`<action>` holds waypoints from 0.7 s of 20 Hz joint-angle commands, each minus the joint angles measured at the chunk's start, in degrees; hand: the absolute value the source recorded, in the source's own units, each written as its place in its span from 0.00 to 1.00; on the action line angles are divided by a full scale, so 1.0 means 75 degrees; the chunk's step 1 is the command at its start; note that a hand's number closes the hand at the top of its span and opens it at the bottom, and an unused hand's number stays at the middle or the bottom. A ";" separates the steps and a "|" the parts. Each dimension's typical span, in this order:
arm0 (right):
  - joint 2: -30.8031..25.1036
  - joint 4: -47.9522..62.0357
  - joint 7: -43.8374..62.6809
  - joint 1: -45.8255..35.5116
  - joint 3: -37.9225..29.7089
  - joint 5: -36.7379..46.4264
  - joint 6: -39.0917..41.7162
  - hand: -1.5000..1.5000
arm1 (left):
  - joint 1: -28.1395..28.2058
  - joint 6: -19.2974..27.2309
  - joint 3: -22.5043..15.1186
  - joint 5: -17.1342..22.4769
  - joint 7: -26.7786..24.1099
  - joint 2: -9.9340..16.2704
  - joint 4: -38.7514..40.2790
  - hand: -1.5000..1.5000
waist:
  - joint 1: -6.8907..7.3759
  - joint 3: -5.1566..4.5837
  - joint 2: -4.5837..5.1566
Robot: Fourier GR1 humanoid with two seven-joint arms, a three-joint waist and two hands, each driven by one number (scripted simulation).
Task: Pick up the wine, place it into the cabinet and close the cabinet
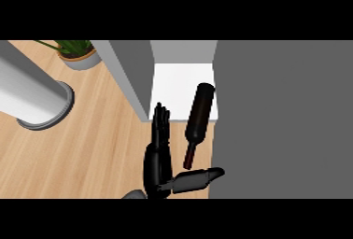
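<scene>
Wine bottle (pixel 198 119) lies just right of the only visible robot hand (pixel 160 135), which shows straight open fingers holding nothing; its long axis runs near-to-far, base on the white cabinet shelf (pixel 172 79), neck over the counter (pixel 82 154).

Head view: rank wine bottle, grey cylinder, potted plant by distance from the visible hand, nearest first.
From the hand, whichever side it belongs to:
1. Wine bottle, just right of the fingers, lying half inside the cabinet.
2. Grey cylinder, far left on the counter.
3. Potted plant, upper left corner.
</scene>
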 commanded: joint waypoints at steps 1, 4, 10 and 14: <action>-0.0059 -0.0872 0.0158 0.0458 -0.0173 -0.0678 0.0180 0.00 | 0.0857 0.0665 -0.0274 -0.0454 0.0053 0.0326 -0.1058 0.00 | -0.0013 -0.0001 0.0000; -0.0003 -0.0541 -0.0050 0.0367 -0.0312 -0.0684 0.0218 0.00 | 0.0961 0.1016 -0.0438 -0.0780 0.0542 0.0385 -0.1820 0.00 | -0.0014 0.0000 0.0008; -0.0124 -0.1014 0.0968 0.0259 0.0172 -0.0896 0.0143 0.00 | 0.1863 0.0141 -0.0388 -0.0883 0.0517 0.1345 -0.2992 0.00 | -0.0023 -0.0006 0.0008; -0.0141 -0.0544 0.0687 0.0359 0.0302 -0.1072 0.0612 1.00 | 0.2761 -0.0202 -0.0956 -0.1081 0.0224 0.2057 -0.3708 0.00 | 0.0012 -0.0006 0.0006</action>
